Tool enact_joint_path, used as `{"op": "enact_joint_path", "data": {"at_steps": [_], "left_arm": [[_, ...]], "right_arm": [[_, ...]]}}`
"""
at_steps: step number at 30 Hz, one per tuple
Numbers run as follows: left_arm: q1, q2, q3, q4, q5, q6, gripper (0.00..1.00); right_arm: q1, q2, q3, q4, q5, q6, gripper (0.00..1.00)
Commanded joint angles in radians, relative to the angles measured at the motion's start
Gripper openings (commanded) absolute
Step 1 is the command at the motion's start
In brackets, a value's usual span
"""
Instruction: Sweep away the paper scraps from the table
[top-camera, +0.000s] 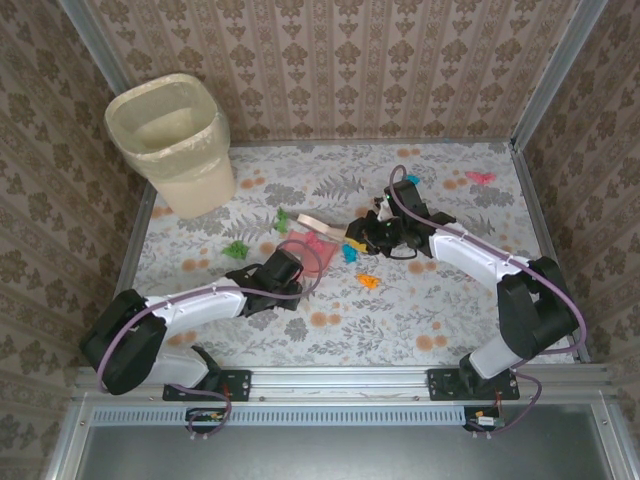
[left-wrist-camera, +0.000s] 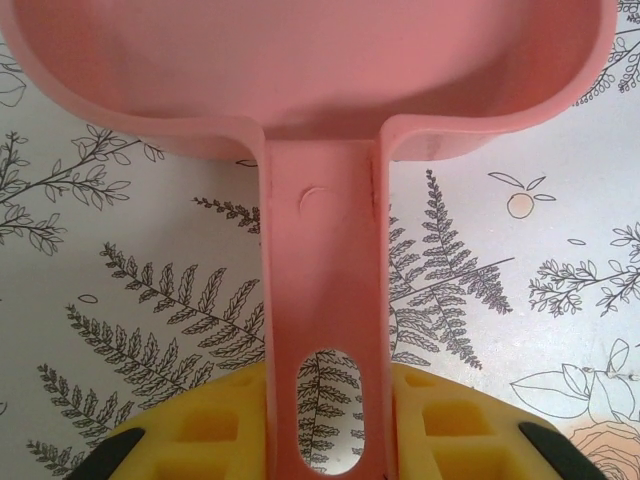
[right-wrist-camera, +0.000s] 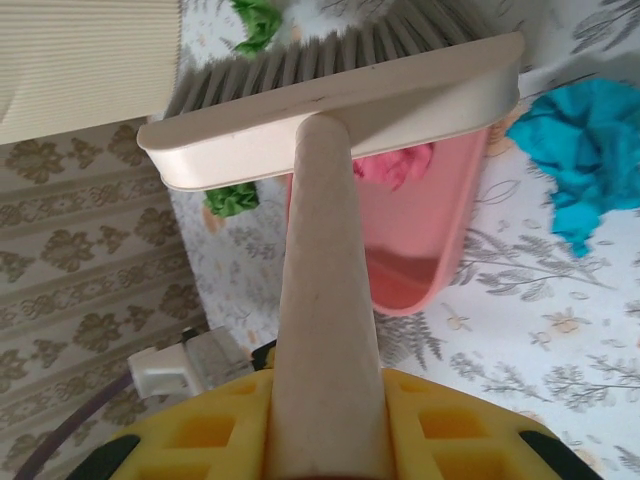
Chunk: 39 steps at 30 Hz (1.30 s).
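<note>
The left end effector (left-wrist-camera: 325, 432) is clenched on the handle of a flat pink plastic dustpan (left-wrist-camera: 320, 60), holding it low on the fern-printed white-cloth counter (top-camera: 400, 320) as a catcher. The right end effector (right-wrist-camera: 325, 425) grasps a cream bristled hand brush (right-wrist-camera: 330, 90) at the pan's mouth, seemingly to push litter in. One pink scrap (right-wrist-camera: 395, 165) appears to lie inside. Green, blue and orange crumpled paper scraps (top-camera: 237, 248) lie nearby on the counter. A far pink scrap (top-camera: 480, 177) sits well apart. A cream lined waste bin (top-camera: 175, 140) stands in the far-left corner.

Brush (right-wrist-camera: 330, 90) over dustpan (right-wrist-camera: 425, 240) (pink scrap (right-wrist-camera: 395, 165) inside)
</note>
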Motion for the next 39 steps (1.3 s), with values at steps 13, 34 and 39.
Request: {"op": "enact_joint_path", "data": {"at_steps": [13, 34, 39], "left_arm": [[-0.006, -0.014, -0.002, -0.028, -0.032, -0.028, 0.00], [-0.007, -0.088, -0.045, 0.006, -0.060, -0.020, 0.00], [-0.009, -0.154, -0.077, 0.018, -0.088, -0.039, 0.00]], "right_arm": [[0.010, -0.191, 0.026, -0.218, 0.030, -0.143, 0.00], [-0.013, -0.741, -0.603, 0.335, 0.680, -0.549, 0.00], [-0.013, -0.829, -0.722, 0.423, 0.777, -0.545, 0.00]]}}
